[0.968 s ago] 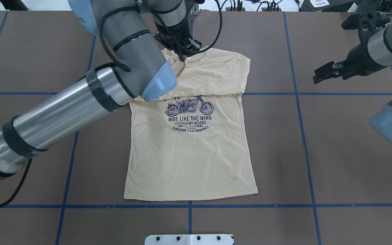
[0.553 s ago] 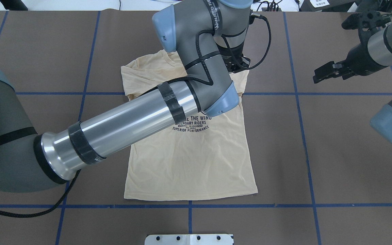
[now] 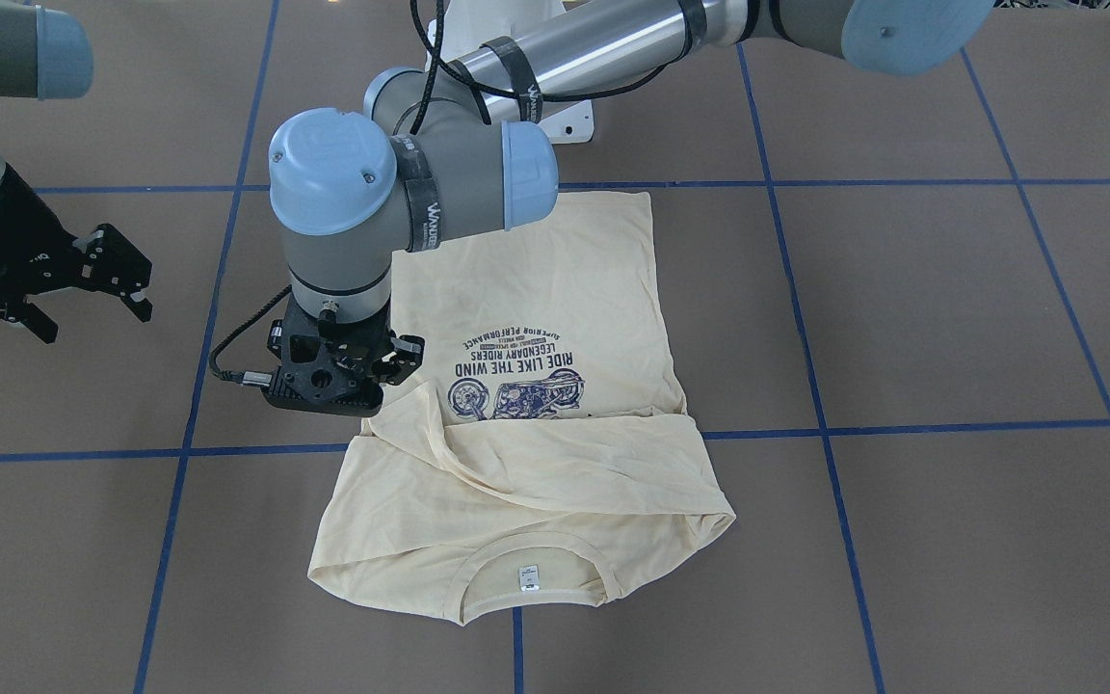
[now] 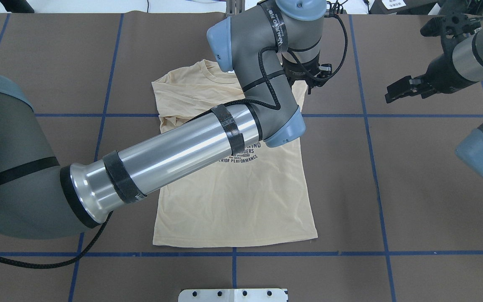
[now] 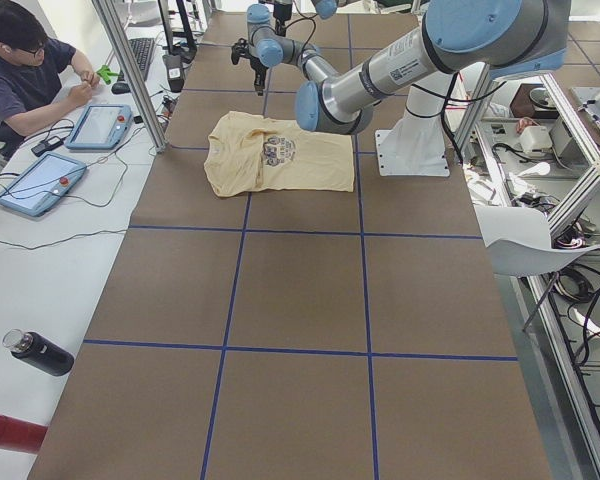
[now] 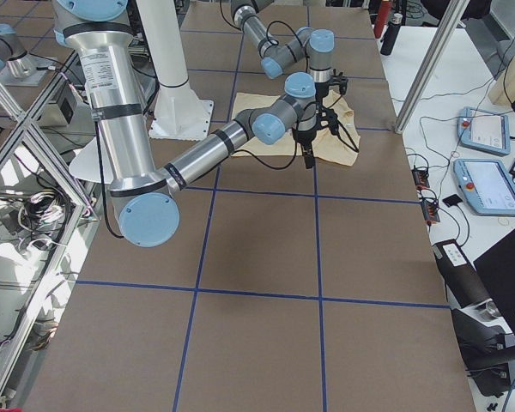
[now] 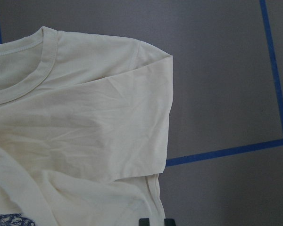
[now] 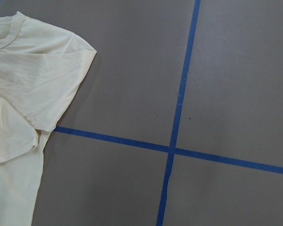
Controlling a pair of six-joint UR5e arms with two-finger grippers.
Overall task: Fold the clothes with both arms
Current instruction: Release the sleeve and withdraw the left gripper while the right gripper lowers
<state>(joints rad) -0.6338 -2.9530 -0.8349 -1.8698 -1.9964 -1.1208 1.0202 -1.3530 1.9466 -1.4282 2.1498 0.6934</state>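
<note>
The cream-yellow shirt [image 3: 536, 289] lies flat, navy motorcycle print up, with its sleeves folded in across the chest and the white neck tag [image 3: 528, 576] showing at the collar. It also shows in the overhead view [image 4: 233, 201]. My left arm reaches across the shirt. My left gripper [image 3: 362, 395] hangs over the shirt's edge on the robot's right side, near the folded shoulder [image 7: 132, 94]. Its fingertips [image 7: 144, 221] peek in close together, with nothing seen in them. My right gripper [image 3: 83, 284] is open and empty, off to the side of the shirt.
The brown table mat [image 4: 413, 188] has blue tape grid lines. The white pedestal base [image 3: 516, 29] stands at the robot's side. Tablets and an operator [image 5: 25, 70] are beyond the table's far edge. A black bottle [image 5: 40, 352] stands at the left end.
My left arm has swung from the collar over to the shirt's edge on the robot's right side, uncovering the left shoulder. The right arm has not moved.
</note>
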